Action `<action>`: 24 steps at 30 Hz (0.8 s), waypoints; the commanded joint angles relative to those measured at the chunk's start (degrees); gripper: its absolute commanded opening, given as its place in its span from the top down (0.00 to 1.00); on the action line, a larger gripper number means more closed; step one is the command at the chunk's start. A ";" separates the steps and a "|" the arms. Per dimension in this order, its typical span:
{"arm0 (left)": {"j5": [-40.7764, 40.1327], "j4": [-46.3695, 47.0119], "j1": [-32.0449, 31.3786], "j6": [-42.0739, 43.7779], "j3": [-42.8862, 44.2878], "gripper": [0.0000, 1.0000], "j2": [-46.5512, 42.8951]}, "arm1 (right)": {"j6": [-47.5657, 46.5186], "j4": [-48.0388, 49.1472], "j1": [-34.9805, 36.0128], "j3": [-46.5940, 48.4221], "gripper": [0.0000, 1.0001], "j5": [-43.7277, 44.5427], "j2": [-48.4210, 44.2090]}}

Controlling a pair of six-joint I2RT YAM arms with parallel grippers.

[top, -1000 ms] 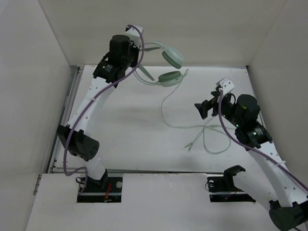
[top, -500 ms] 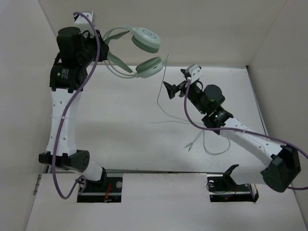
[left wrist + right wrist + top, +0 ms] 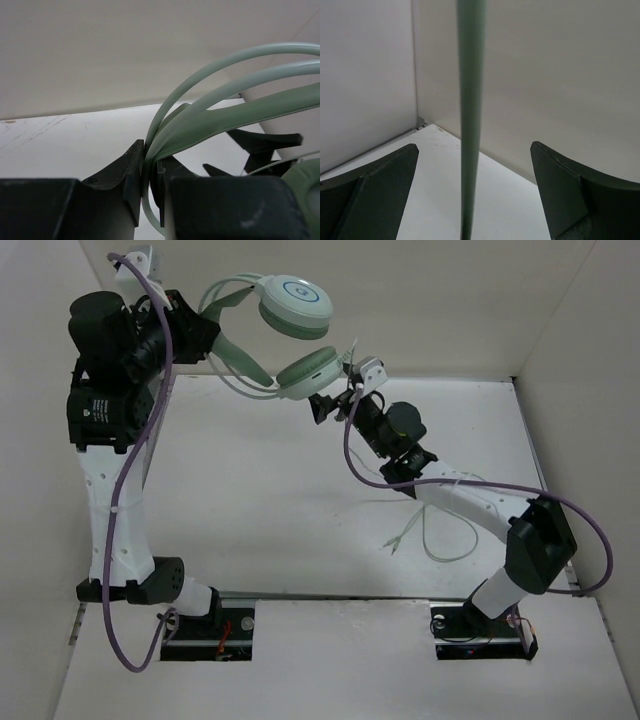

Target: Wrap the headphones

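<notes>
High above the far left of the bench, the left gripper is clamping the thin headband of the headphones. They are hanging in the air with both earcups pointing toward the middle of the workspace. Just beside the lower earcup, the right gripper is standing with its jaws wide apart. The cord is running between them without touching either finger. The rest of the cord is lying in loose crossing loops on the near right of the bench.

Several failures are looking likely from this arrangement:

- **Missed grasp.** The cord is very thin and is hanging free, so a small sway could carry it out of the open jaws as they are closing, leaving the right gripper pinching nothing.
- **Collision.** The right gripper is sitting so near the lower earcup that a careless approach could knock it and set the headphones swinging.
- **Slipping headband.** The left gripper is pinching only a narrow band, and a tug on the cord could pivot or slide the headband in that grip.
- **Snagging.** The crossing loops on the bench could tighten into a knot while the cord is being drawn up.
- **Strain.** A hard pull could stress the cord where it is entering the earcup.
</notes>
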 commanded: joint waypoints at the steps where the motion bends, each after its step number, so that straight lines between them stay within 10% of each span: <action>1: 4.47 5.79 2.51 -8.10 4.44 1.00 -2.31 | 2.48 4.12 0.21 0.85 0.00 -0.07 1.85; 13: 12.03 10.10 12.18 -20.93 9.28 1.00 -0.47 | 9.34 2.89 4.25 -10.57 0.22 -11.58 -1.05; 24: 16.34 20.38 22.46 -34.83 -0.46 1.00 -3.10 | 10.75 -10.02 3.82 -19.72 0.97 -28.28 -8.69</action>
